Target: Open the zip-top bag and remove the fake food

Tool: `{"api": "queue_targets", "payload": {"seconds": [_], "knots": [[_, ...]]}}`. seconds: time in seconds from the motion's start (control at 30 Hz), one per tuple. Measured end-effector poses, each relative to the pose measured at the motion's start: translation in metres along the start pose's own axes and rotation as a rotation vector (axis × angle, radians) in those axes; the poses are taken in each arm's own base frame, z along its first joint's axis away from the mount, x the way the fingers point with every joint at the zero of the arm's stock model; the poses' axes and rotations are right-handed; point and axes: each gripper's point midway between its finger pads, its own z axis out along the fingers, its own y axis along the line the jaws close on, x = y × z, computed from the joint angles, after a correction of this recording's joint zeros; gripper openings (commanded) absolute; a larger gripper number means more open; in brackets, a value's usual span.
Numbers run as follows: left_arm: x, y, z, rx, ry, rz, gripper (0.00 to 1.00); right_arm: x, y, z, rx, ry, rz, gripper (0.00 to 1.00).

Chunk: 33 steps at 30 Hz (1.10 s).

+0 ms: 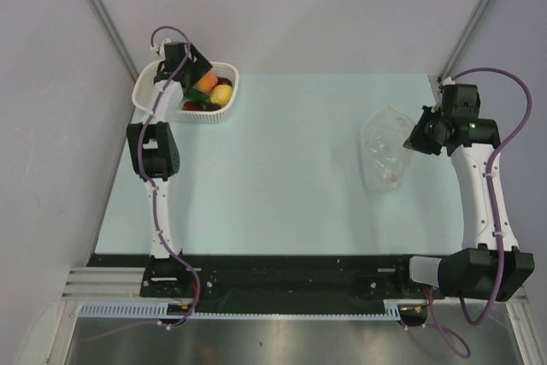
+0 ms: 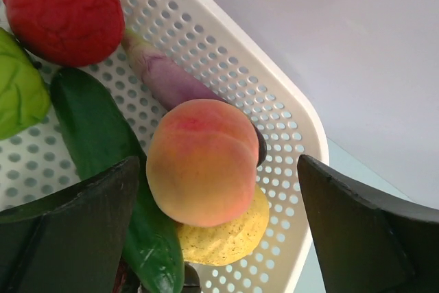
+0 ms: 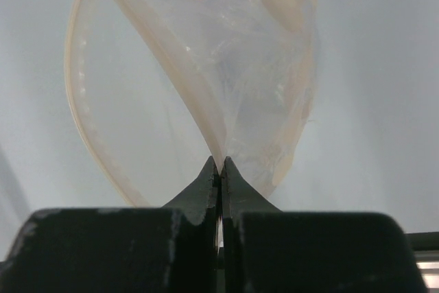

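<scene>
Table (image 1: pixel 273 168): pale blue top, fills the middle of the overhead view.
Right arm (image 1: pixel 483 203): runs up the right side of the frame and bends left toward the bag.
Left arm (image 1: pixel 158 177): runs up the left side and reaches over the basket.
Basket (image 1: pixel 229 83): white with a perforated wall (image 2: pixel 274 101), at the table's upper left corner.
Bag (image 1: pixel 383 151): clear and crinkly, hanging from the right gripper at right of centre; its mouth gapes in a loop (image 3: pixel 260 66).
Toy food (image 1: pixel 209 91): all in the basket.
Cucumber (image 2: pixel 96 135): dark green, lying under the peach.
Peach (image 2: pixel 202 169): orange-pink, on top, resting on a yellow piece (image 2: pixel 226 238).
Red fruit (image 2: pixel 62 8): upper left of the wrist view.
Purple piece (image 2: pixel 168 80): lies against the basket floor, behind the peach.
Green leaf piece (image 2: pixel 20 94): lime green, at the left edge.
Left gripper (image 2: pixel 219 169): fingers spread wide above the peach, holding nothing.
Right gripper (image 3: pixel 221 162): tips pressed together, pinching the bag's rim.
</scene>
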Motion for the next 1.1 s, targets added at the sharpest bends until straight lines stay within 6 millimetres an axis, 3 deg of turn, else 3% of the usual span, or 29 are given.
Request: {"api": "queue_targets", "payload": {"seconds": [0.23, 0.3, 0.37, 0.43, 0.47, 0.5, 0.53, 0.6, 0.77, 0.87, 0.97, 1.03, 1.1], "knots": [[-0.013, 0.012, -0.007, -0.038, -0.007, 0.018, 1.00, -0.021, -0.018, 0.004, 0.125, -0.015, -0.050, 0.04], [-0.010, 0.014, -0.012, -0.037, 0.018, 0.017, 1.00, -0.029, -0.023, 0.002, 0.164, -0.026, -0.058, 0.04], [-0.003, 0.014, -0.023, -0.031, 0.051, 0.016, 1.00, -0.039, -0.028, 0.001, 0.209, -0.043, -0.071, 0.11], [0.012, 0.016, -0.044, -0.034, 0.103, 0.023, 1.00, -0.049, -0.031, 0.002, 0.269, -0.057, -0.101, 0.28], [0.020, 0.012, -0.056, -0.029, 0.123, 0.033, 1.00, -0.053, -0.032, 0.004, 0.305, -0.060, -0.125, 0.43], [0.029, 0.007, -0.070, -0.023, 0.144, 0.050, 1.00, -0.054, -0.029, 0.007, 0.328, -0.057, -0.158, 0.69], [0.038, -0.002, -0.084, -0.012, 0.161, 0.065, 1.00, -0.055, -0.026, 0.012, 0.357, -0.055, -0.191, 0.80], [0.063, -0.030, -0.121, 0.042, 0.190, 0.122, 1.00, -0.047, -0.017, 0.024, 0.403, -0.029, -0.273, 1.00], [0.136, -0.114, -0.249, 0.290, 0.270, 0.282, 1.00, -0.016, 0.012, 0.044, 0.431, 0.046, -0.421, 1.00], [0.155, -0.144, -0.329, 0.438, 0.258, 0.360, 1.00, -0.001, 0.039, 0.042, 0.355, 0.040, -0.452, 1.00], [0.170, -0.147, -0.412, 0.564, 0.236, 0.377, 1.00, 0.027, 0.076, 0.029, 0.180, 0.024, -0.448, 1.00], [0.183, -0.129, -0.462, 0.641, 0.238, 0.351, 1.00, 0.055, 0.098, 0.012, 0.026, 0.026, -0.429, 1.00], [0.197, -0.101, -0.495, 0.694, 0.262, 0.297, 1.00, 0.082, 0.107, -0.012, -0.110, 0.036, -0.393, 1.00]]}}
